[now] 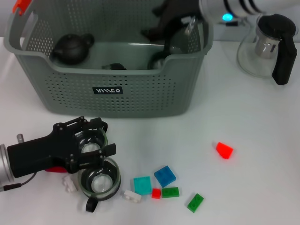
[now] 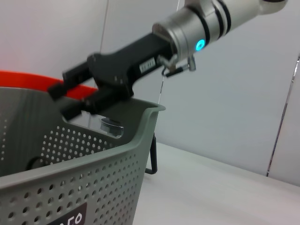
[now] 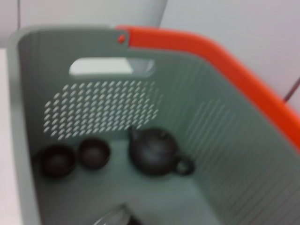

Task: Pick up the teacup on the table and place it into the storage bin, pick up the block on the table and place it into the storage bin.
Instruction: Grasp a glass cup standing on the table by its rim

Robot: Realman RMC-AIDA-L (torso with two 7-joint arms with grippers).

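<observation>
Storage bin (image 1: pixel 112 70) at upper left bears an unreadable white-lettered black label (image 1: pixel 108 90); right gripper (image 1: pixel 161 33) inside, grasp unclear; left gripper (image 1: pixel 93 145) at lower left clasps a glass teacup (image 1: pixel 92 142).

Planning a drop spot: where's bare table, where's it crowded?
Free: the white table between the bin, the glass pot and the red block. Crowded: the near-left patch, with the left claw, glass cup and loose blocks.

Glass pitcher (image 1: pixel 267 47), black handle, stands far right on the white surface (image 1: pixel 248 122); dark teapot (image 1: pixel 71 48) lies far left.
</observation>
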